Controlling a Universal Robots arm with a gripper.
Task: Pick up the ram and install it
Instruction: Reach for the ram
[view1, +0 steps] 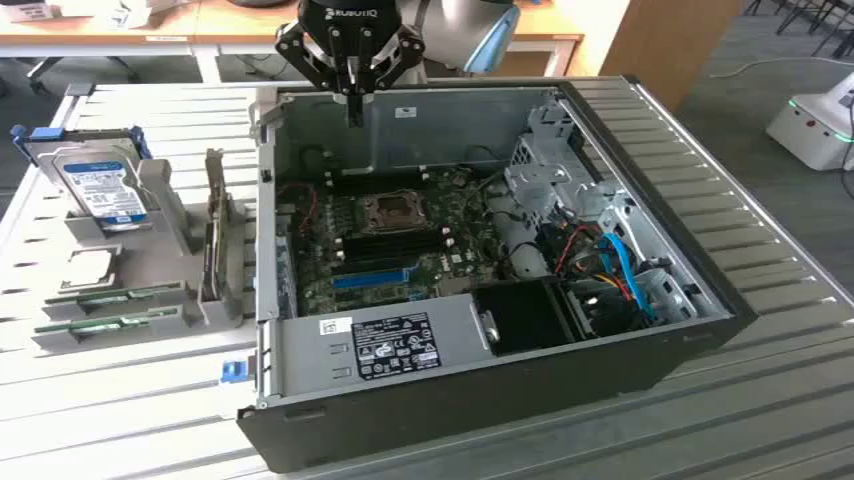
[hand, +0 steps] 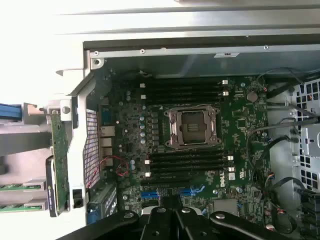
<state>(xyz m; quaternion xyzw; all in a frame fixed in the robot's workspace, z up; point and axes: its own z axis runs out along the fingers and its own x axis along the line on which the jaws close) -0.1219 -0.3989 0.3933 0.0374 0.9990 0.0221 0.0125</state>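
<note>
- Black robot hand (view1: 355, 115) hovering closed, empty, above open dark computer case (view1: 601, 395).
- Thin green ram stick (view1: 118, 296) lying in grey holder (view1: 100, 338), well apart from hand.

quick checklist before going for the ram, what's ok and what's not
1. Gripper empty: ok, shut with nothing held.
2. Gripper ready to take a stick: not ok, fingers shut.
3. Ram accessible: ok, green sticks lie in the grey holder at the exterior view's left, outside the case.
4. Gripper near the ram: not ok, it hangs over the case's far wall.
5. Memory slots free: ok, they look empty.
6. Slot latches open: cannot tell.
</note>
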